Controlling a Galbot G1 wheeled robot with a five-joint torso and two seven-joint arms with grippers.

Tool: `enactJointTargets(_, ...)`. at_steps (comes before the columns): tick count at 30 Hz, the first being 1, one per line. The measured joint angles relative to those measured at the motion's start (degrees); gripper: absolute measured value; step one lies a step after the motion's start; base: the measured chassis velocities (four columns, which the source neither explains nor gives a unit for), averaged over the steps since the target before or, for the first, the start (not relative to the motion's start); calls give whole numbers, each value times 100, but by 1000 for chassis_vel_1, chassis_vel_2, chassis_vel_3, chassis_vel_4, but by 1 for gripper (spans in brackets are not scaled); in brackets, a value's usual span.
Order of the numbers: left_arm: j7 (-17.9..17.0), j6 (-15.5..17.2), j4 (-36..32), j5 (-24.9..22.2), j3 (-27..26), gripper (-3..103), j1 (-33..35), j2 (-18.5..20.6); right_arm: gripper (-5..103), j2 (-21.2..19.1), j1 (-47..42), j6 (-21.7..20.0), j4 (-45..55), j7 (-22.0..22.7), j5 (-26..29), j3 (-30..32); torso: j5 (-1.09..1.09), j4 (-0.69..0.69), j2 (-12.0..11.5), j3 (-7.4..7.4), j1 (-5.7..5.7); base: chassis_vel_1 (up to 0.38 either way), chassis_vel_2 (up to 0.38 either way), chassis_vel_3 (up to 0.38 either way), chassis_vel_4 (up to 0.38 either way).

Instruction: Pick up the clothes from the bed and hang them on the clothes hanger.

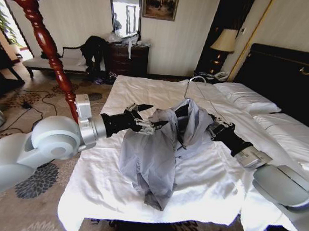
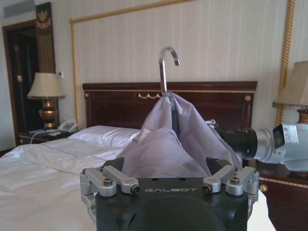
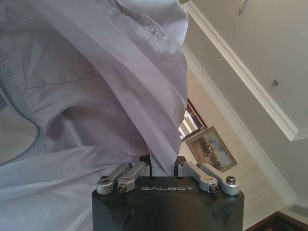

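The clothes (image 1: 159, 148), a pale grey-blue shirt, hang in a heap from the clothes hanger over the white bed (image 1: 208, 185), their lower part lying on the duvet. The hanger's silver hook (image 1: 196, 78) sticks up above the collar. My right gripper (image 1: 212, 126) is at the shirt's right shoulder, and in the right wrist view it (image 3: 162, 161) is shut on a fold of the fabric (image 3: 120, 86). My left gripper (image 1: 147, 119) is at the shirt's left side, open. In the left wrist view it (image 2: 167, 166) has the shirt (image 2: 168, 144) bulging between its spread fingers, under the hook (image 2: 166, 62).
A red-brown turned wooden pole (image 1: 42, 35) rises at the left, close to my left arm. A bench with a black garment (image 1: 92, 48) and a dark dresser (image 1: 127, 58) stand by the far wall. White pillows (image 1: 248, 98), the black headboard (image 1: 293, 73) and a lamp (image 1: 224, 40) are at the right.
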Motion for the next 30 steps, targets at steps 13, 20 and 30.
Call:
enactJointTargets(13,-291,256,249,-138,804,81,-741,-405,20,-17,-42,128,72,-19,-222,16,0,0,0,0,0,0,0,0,0)
enactJointTargets(20,-401,403,257,-173,854,54,-799,-414,20,-16,-39,180,67,-22,-311,3,0,0,0,0,0,0,0,0,0)
enactJointTargets(30,-395,427,176,-210,891,20,-740,-415,20,20,-43,238,67,-25,-400,-15,0,0,0,0,0,0,0,0,0)
